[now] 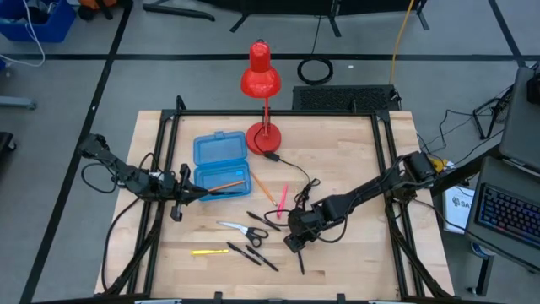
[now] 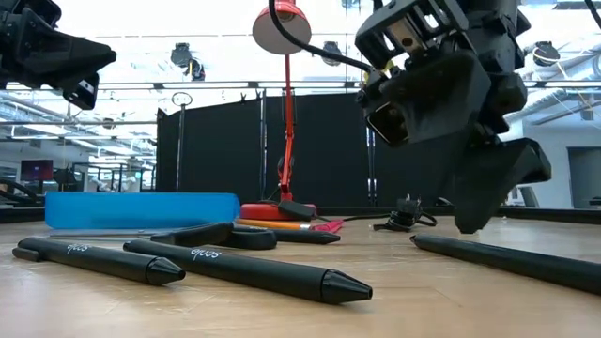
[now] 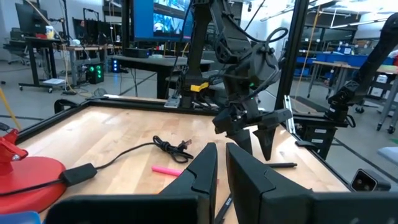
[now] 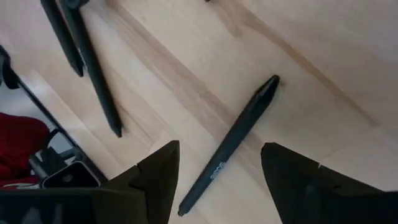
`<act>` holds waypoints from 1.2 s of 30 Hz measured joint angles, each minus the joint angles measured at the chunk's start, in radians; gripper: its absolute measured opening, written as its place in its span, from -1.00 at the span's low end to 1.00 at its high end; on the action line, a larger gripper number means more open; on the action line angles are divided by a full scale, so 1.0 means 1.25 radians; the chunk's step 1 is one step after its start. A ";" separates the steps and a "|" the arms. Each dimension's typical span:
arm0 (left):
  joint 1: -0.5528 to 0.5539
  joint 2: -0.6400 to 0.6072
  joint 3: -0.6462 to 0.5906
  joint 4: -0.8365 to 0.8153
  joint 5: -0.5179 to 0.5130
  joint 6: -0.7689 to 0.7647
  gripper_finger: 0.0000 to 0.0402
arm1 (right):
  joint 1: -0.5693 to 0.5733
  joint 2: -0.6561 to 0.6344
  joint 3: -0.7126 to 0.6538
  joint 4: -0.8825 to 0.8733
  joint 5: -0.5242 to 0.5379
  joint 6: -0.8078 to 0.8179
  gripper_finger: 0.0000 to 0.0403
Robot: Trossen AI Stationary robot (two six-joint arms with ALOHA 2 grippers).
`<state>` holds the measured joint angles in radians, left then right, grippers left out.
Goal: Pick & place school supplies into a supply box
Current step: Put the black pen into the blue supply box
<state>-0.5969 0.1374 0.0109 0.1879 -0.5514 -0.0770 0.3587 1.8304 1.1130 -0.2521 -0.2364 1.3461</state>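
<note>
The right gripper [image 1: 293, 242] hangs low over the pale wooden table [image 1: 354, 169] with its two dark fingers [image 4: 155, 180] spread wide and nothing between them; directly beneath, framed by those fingers, lies a slim black pen [image 4: 233, 143] flat on the boards — near the tips, but whether touching I cannot tell. Two more black pens [image 2: 188, 266] lie side by side nearer the front edge, with a yellow highlighter [image 1: 210, 251] just beside them and small silver scissors with black handles [image 1: 245, 230] between them and the box. The translucent blue plastic pencil case [image 1: 221, 165] sits open toward the back-left, an orange pencil [image 1: 223, 186] resting in it; a pink stick [image 1: 282, 200] lies near the black cord [image 1: 295, 173] of the red desk lamp [image 1: 261, 101]. The left gripper [image 1: 187, 192] waits at the case's front edge, fingers nearly together, holding nothing that can be seen.
</note>
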 joint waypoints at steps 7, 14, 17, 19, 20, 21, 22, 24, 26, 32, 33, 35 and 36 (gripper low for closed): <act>0.000 0.000 0.000 -0.001 0.001 0.001 -0.81 | 0.004 0.001 0.000 -0.005 0.023 0.017 0.05; 0.000 0.000 0.000 -0.003 0.001 0.000 -0.81 | 0.006 0.004 0.000 -0.013 0.051 0.024 0.05; 0.000 0.000 0.000 -0.003 0.002 -0.003 -0.81 | 0.013 0.010 0.000 -0.016 0.068 0.024 0.05; 0.000 0.000 0.000 -0.004 0.002 -0.003 -0.81 | 0.019 0.017 0.000 -0.010 0.067 0.027 0.05; 0.000 0.000 0.000 -0.005 0.002 -0.003 -0.81 | 0.022 0.024 0.003 -0.002 0.067 0.031 0.05; 0.000 0.000 0.000 -0.005 0.002 -0.003 -0.81 | 0.026 0.033 0.007 0.008 0.066 0.032 0.05; 0.000 0.000 0.000 -0.007 0.002 -0.003 -0.81 | 0.029 0.042 0.013 0.014 0.064 0.031 0.05; 0.000 0.000 0.000 -0.008 0.002 -0.003 -0.81 | 0.036 0.061 0.030 0.023 0.064 0.031 0.05; 0.000 0.000 0.000 -0.010 0.002 -0.002 -0.81 | 0.039 0.076 0.046 0.021 0.064 0.031 0.05; 0.000 0.000 0.000 -0.010 0.002 -0.002 -0.81 | 0.039 0.081 0.054 0.014 0.084 0.023 -0.03; 0.000 0.000 0.000 -0.010 0.002 -0.002 -0.81 | 0.040 0.081 0.054 0.014 0.089 0.020 -0.05; 0.000 0.000 0.000 -0.014 0.002 -0.002 -0.81 | 0.040 0.082 0.054 0.013 0.089 0.018 -0.10; 0.000 0.000 0.000 -0.016 0.002 -0.002 -0.81 | 0.040 0.082 0.054 0.013 0.091 0.012 -0.12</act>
<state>-0.5970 0.1375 0.0113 0.1681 -0.5488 -0.0795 0.4088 1.9325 1.1809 -0.2356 -0.1223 1.3613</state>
